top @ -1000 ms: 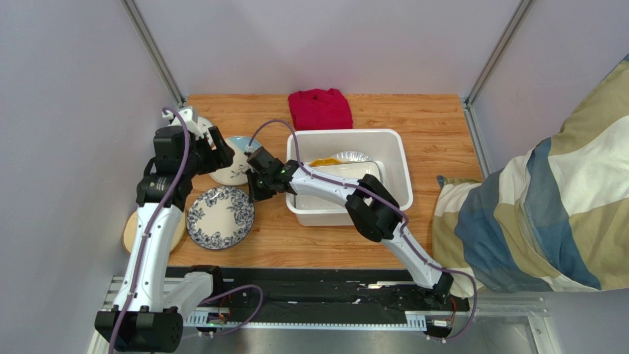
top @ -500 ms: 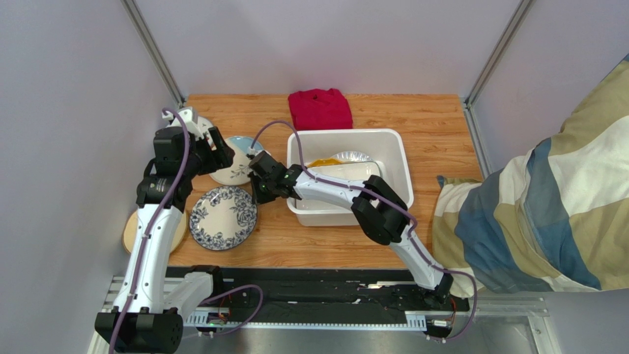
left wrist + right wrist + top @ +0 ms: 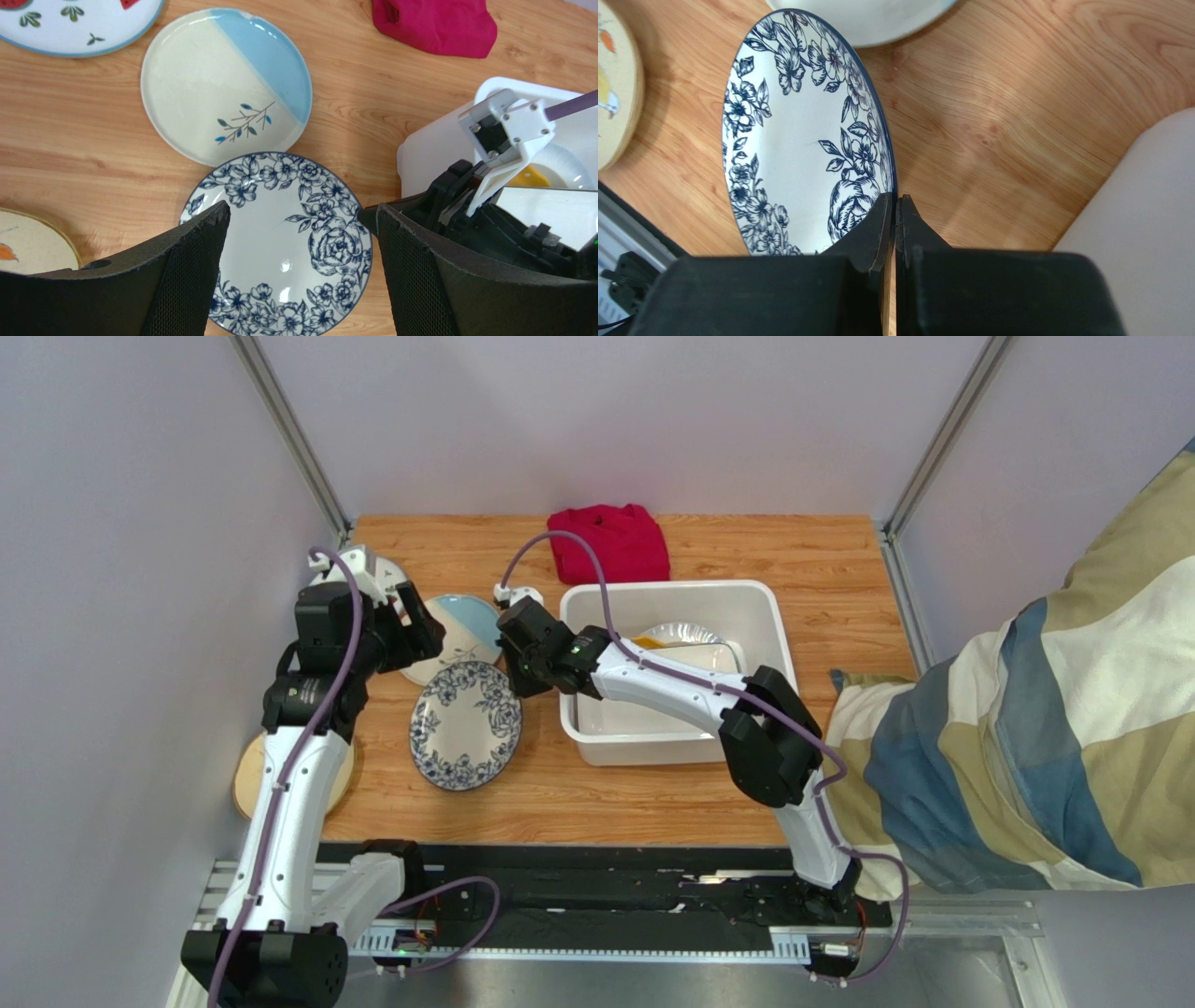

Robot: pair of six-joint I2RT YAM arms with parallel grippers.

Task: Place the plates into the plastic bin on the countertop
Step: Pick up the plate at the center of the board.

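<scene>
The countertop [image 3: 828,567] carries the plastic bin [image 3: 659,751] at its middle right. The bin now sits slightly further right than a second ago. Inside it lie a white rectangular dish [image 3: 671,703], a white round plate [image 3: 683,633] and a yellow plate [image 3: 648,640], all partly hidden by the right arm reaching across.

The blue floral plate [image 3: 466,725] has changed most. A second ago it lay flat near the front left of the counter. Now it is closer to the bin and tipped up, its right edge raised and its left edge low toward the wood. The right gripper [image 3: 897,203] is pinched tight on that raised rim, and its wrist has swung up toward the bin's left side.

A red cloth [image 3: 608,542] lies folded behind the bin.

The cream-and-blue plate [image 3: 226,85] with a leaf sprig lies flat just behind the floral plate, where it was before. A fruit-print plate [image 3: 70,21] shows at the far left. A cream plate [image 3: 253,770] with small coloured prints sits at the counter's left edge, mostly under the left arm.

The left gripper [image 3: 302,212] hovers over the floral plate with its jaws spread wide, holding nothing, in the same place as a second ago
</scene>
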